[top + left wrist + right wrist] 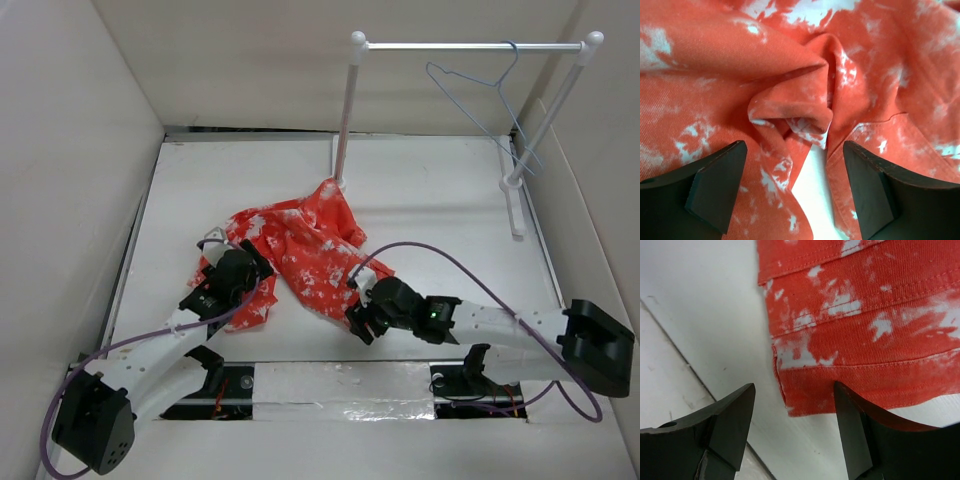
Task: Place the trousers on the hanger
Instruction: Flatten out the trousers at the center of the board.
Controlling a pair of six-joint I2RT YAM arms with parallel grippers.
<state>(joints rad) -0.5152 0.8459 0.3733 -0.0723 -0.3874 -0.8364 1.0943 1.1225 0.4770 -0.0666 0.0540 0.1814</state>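
The red-orange trousers (298, 252) with white blotches lie crumpled on the white table, between the two arms. My left gripper (255, 268) hovers open over the left part of the heap; in its wrist view the trousers (790, 95) bunch into folds between the spread fingers (715, 187), nothing pinched. My right gripper (357, 318) is open at the near right hem; in its view a hemmed corner of the trousers (850, 355) lies just beyond the fingertips (855, 425). The pale blue wire hanger (483, 100) hangs by its hook from the rail at back right.
A white two-pole rail stand (470, 46) with a metal crossbar stands at the back, its feet on the table. White walls (70, 200) enclose the table on three sides. A seam in the table surface (685, 365) runs near the right gripper.
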